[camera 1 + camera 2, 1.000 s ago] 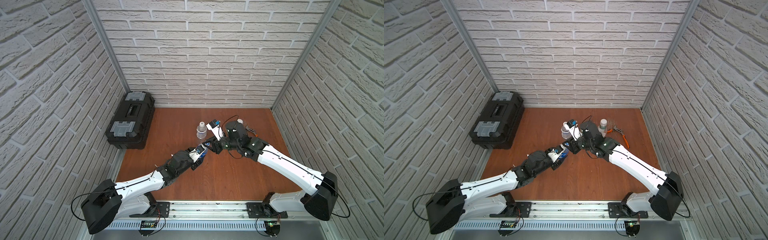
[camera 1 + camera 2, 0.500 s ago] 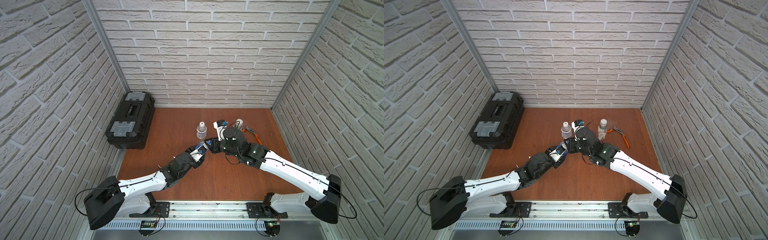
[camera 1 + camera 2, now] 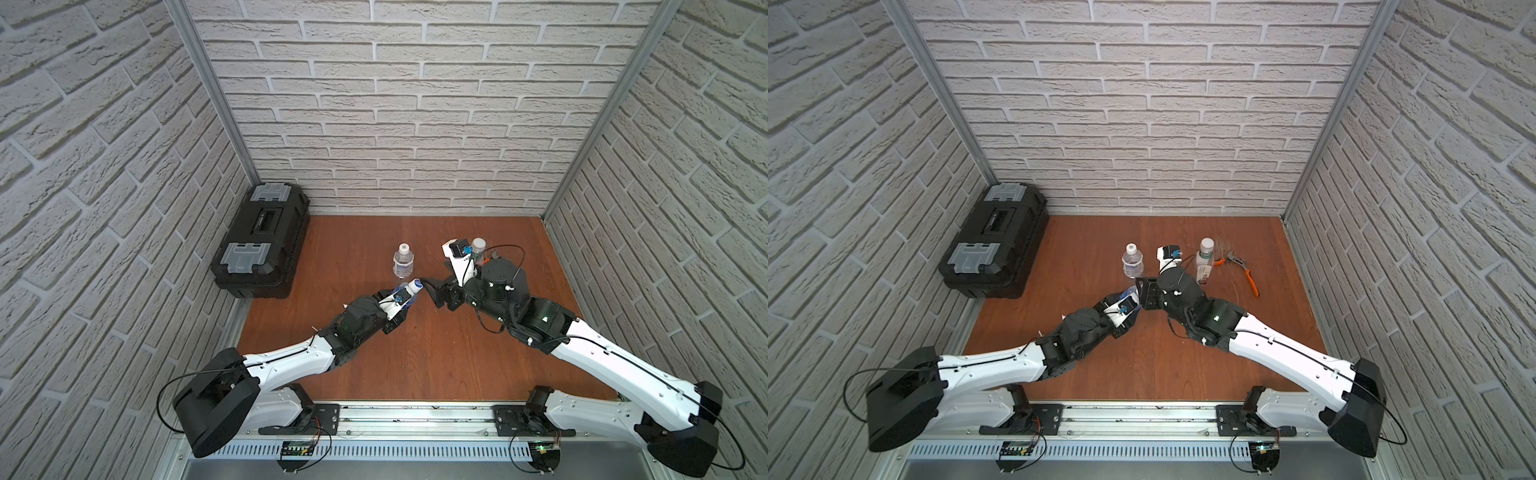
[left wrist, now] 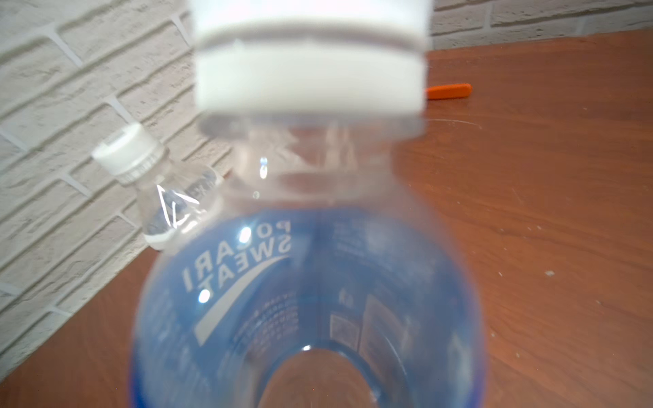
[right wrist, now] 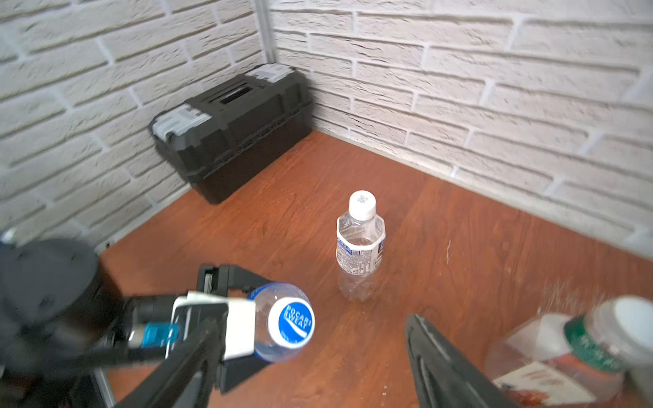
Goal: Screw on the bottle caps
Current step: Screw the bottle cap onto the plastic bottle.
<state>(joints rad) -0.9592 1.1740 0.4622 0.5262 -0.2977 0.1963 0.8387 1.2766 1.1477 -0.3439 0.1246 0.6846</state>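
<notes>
My left gripper (image 3: 400, 298) is shut on the blue-labelled bottle (image 3: 406, 294), which it holds tilted above the table. The blue cap with the white mark (image 5: 295, 323) sits on this bottle's neck and faces my right gripper (image 5: 311, 326). That gripper is open, with its fingers wide apart and nothing gripped; the cap lies just ahead of them, nearer one finger. The white-labelled bottle (image 3: 402, 262) stands upright behind, wearing a small white cap (image 5: 362, 203). The squarish bottle with the green neck band (image 3: 1205, 262) stands by my right wrist with a wider white cap (image 5: 632, 318) on top.
A black toolbox (image 3: 262, 245) with grey latches sits against the left wall at the back. Orange-handled pliers (image 3: 1241, 270) lie on the wooden table (image 3: 415, 357) at the back right. Brick walls close in three sides.
My right wrist has turned and shifted slightly to the right while staying by the cap. The left gripper still holds the bottle, nudged a little toward the right gripper.
</notes>
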